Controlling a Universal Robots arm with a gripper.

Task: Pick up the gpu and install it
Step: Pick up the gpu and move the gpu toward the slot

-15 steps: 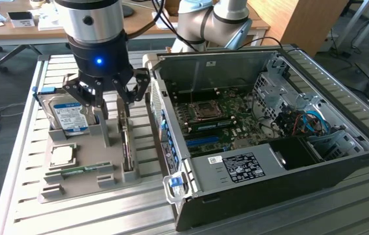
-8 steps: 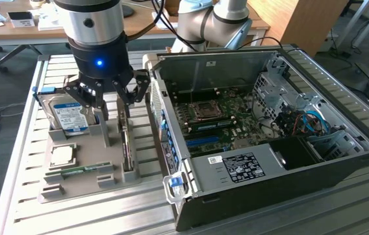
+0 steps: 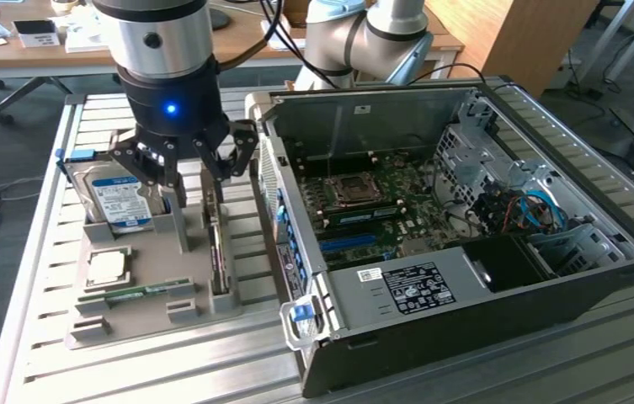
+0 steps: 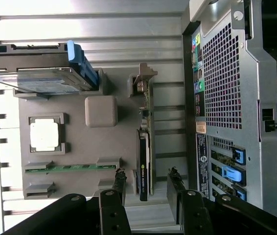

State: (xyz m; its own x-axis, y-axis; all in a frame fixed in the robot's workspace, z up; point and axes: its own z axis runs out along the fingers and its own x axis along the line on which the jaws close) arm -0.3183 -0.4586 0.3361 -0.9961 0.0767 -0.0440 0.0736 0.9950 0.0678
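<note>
The gpu [image 4: 145,147] is a thin green card with a black cooler. It stands on its edge in a slot of the grey holder tray [image 4: 80,147], with its silver bracket at the far end. In the exterior view the gpu [image 3: 218,248] sits just beside the computer case. My gripper [image 3: 195,187] hangs open above the card. In the wrist view my gripper [image 4: 147,178] has one black finger on each side of the card, with a gap to each, and holds nothing.
The open computer case [image 3: 463,210] lies at the exterior view's right, motherboard exposed. The tray also carries a hard drive [image 3: 120,198], a processor chip [image 3: 109,268] and a memory stick [image 3: 137,293]. A square post [image 4: 101,111] rises from the tray beside the gpu.
</note>
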